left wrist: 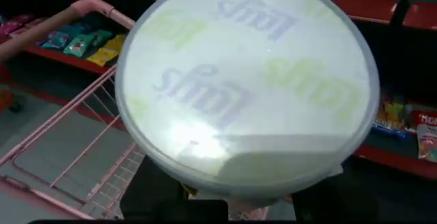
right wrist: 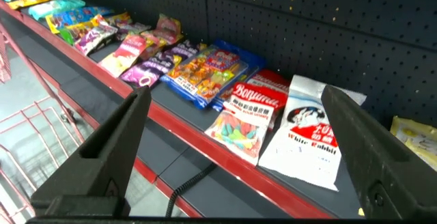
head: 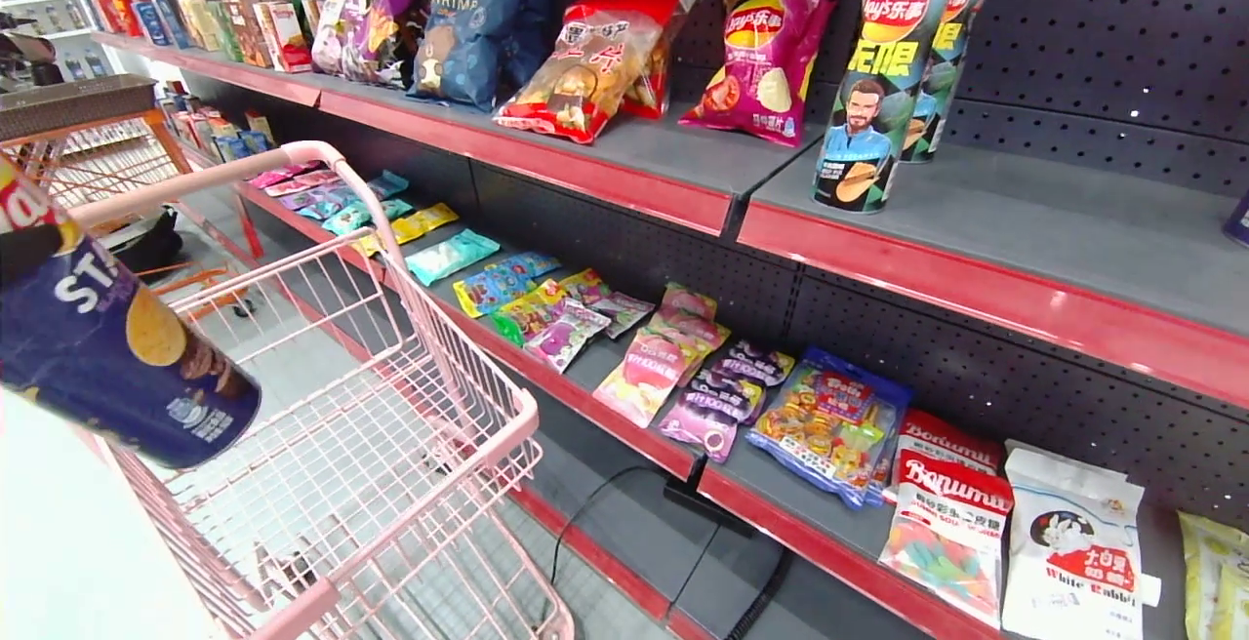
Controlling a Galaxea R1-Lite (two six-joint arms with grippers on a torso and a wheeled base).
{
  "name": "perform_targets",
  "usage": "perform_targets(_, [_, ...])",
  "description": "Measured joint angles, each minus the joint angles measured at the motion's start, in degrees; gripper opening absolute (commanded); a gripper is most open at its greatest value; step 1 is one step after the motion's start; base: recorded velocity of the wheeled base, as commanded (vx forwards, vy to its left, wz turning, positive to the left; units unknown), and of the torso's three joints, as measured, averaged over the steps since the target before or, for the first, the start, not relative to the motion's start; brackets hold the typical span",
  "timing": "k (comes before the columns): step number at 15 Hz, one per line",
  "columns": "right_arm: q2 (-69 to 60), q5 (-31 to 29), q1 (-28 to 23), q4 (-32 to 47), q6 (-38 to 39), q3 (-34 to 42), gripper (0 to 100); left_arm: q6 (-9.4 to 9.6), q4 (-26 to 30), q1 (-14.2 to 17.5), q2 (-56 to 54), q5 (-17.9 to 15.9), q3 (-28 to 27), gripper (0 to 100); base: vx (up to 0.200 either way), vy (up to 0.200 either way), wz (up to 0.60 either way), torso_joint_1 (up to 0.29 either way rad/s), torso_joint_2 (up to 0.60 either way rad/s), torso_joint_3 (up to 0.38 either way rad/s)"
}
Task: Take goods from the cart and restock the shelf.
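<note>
Left gripper (head: 27, 248) seems to hug the blue can (head: 117, 357) over the cart (head: 468, 396); right gripper (right wrist: 235, 100) gapes wide above the shelf (right wrist: 184, 125) edge.

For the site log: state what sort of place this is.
Most likely a grocery or convenience store aisle: red-edged shelves stocked with snack bags and candy packets, a pink shopping cart alongside, and a chip can held in the left gripper.
</note>
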Motion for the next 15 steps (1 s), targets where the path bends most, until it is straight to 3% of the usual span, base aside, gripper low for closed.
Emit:
perform_targets(7, [0.00,0.01,0.00,0.02,0.04,0.00,100,0.33,2.26,0.39,-13.92,0.16,10.03,0,0.000,0.000,0.00,0.182,-0.52,-0.346])
perform_targets(15, [0.00,0.01,0.00,0.05,0.04,0.00,100,0.80,3.16,0.26,-19.52,-0.23,13.25,0,0.000,0.000,0.00,0.223,-0.56,-0.337])
